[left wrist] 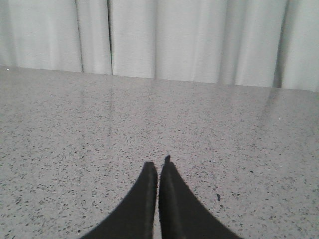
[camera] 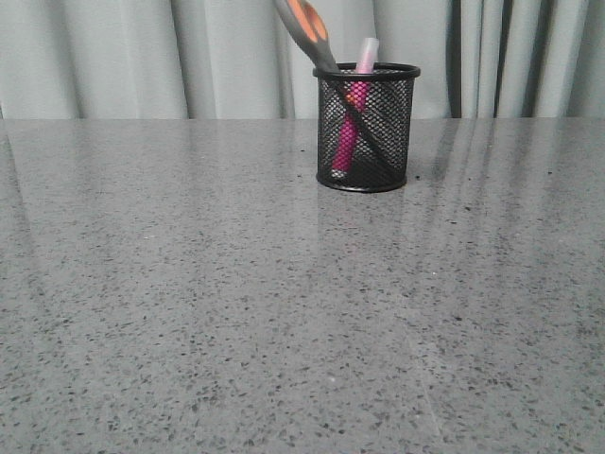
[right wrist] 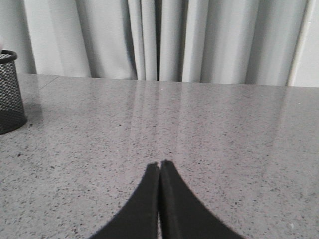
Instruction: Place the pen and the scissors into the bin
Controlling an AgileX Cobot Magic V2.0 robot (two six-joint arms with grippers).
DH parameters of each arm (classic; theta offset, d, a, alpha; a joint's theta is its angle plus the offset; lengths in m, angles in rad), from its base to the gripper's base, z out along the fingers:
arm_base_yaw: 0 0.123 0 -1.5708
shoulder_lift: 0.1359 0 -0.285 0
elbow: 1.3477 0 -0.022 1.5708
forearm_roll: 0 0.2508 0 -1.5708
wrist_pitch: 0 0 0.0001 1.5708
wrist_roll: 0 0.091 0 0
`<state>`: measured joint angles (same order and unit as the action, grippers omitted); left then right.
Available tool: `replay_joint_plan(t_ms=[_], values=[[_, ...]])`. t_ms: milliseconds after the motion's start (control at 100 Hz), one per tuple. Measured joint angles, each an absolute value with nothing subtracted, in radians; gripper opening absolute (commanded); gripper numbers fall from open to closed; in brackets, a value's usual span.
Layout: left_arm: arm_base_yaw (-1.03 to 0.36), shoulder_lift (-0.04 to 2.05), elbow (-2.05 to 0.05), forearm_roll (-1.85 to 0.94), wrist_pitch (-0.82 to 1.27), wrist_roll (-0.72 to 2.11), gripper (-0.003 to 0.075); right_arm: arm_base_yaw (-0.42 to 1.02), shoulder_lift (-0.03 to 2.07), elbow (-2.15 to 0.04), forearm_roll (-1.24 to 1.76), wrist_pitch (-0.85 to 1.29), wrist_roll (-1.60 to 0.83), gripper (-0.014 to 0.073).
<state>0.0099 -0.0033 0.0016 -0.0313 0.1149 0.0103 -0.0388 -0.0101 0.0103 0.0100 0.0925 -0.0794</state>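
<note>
The black wire-mesh bin [camera: 366, 128] stands upright at the back of the table, a little right of centre. The magenta pen [camera: 348, 132] stands inside it, its pale cap above the rim. The scissors [camera: 308, 30] stand in the bin too, blades down, grey and orange handles leaning out to the upper left. The bin's edge also shows in the right wrist view [right wrist: 10, 92]. My left gripper [left wrist: 158, 167] is shut and empty over bare table. My right gripper [right wrist: 160, 166] is shut and empty, well apart from the bin. Neither arm shows in the front view.
The grey speckled table [camera: 284, 312] stretches from the front edge to the pale curtain [camera: 142, 57] behind it.
</note>
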Motion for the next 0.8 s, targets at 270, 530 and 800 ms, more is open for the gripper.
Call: replay_joint_plan(t_ms=[270,530,800], values=[[0.01,-0.003,0.002,-0.031,0.115,0.01,-0.0019,-0.031,-0.01,0.01,0.0,0.106,-0.079,-0.0076],[0.01,-0.003,0.002,-0.031,0.115,0.01,-0.0019,-0.031,-0.01,0.01,0.0,0.106,-0.079,-0.0076],[0.01,-0.003,0.002,-0.031,0.115,0.01,-0.0019,-0.031,-0.01,0.01,0.0,0.106,-0.079,-0.0076]])
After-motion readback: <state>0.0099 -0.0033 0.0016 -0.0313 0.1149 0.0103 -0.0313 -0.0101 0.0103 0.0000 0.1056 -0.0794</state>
